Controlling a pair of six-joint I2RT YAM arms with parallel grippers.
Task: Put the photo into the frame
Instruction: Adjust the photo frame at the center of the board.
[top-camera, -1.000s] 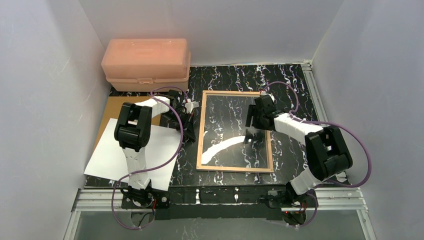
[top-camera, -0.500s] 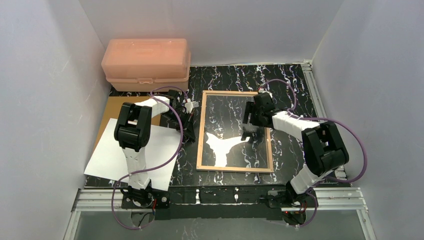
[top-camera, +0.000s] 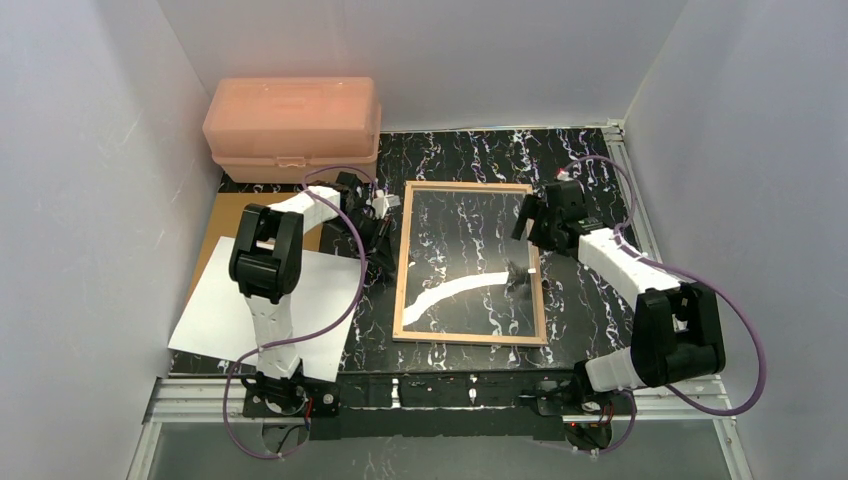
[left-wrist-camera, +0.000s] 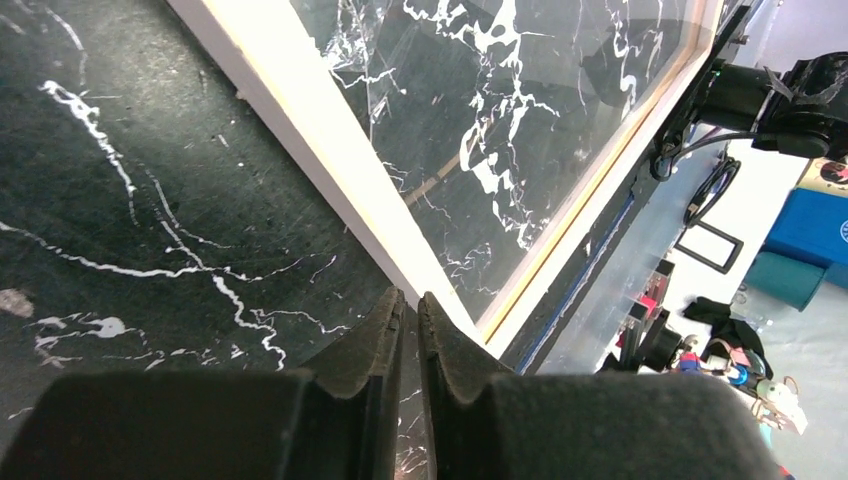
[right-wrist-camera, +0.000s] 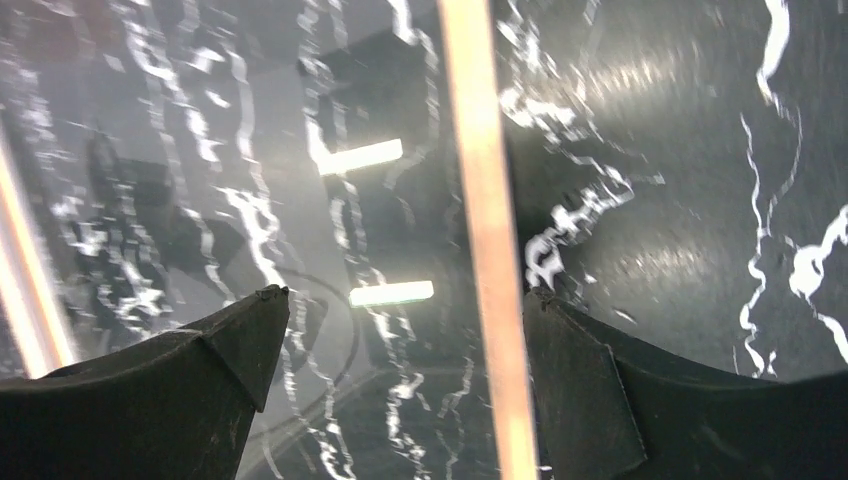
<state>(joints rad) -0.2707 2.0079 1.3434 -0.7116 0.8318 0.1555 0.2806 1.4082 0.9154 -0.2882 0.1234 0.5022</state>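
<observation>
The frame (top-camera: 402, 280) lies flat in the middle of the black counter (top-camera: 580, 300) in the top view. It has a thin, light wood edge. Its clear pane lets the white marks of the counter show through, and a bright streak of light shines on it. The photo (top-camera: 210, 315) is on the left side of that view, well apart from the frame. It is a big flat sheet, turned a little, with its plain white side up, so its picture cannot be seen. Part of it rests on a brown board (top-camera: 225, 210), and the left arm reaches over it. The left tool (left-wrist-camera: 410, 300) sits low just beside the frame's left edge. Its fingers are almost together, with only a thin slit between them, and they hold nothing. The right tool (right-wrist-camera: 403, 295) hangs over the frame's right edge, spread wide, with the wood strip between its fingers. The frame does not look ready yet, so it likely has to be gripped and turned before the photo is fetched. A flat sheet is hard to pinch, so the left tool should open and take it by a free edge. It should lift slowly so the sheet does not bend. Then it should line up the corners with the wood edge, while the right tool keeps the frame from sliding.
</observation>
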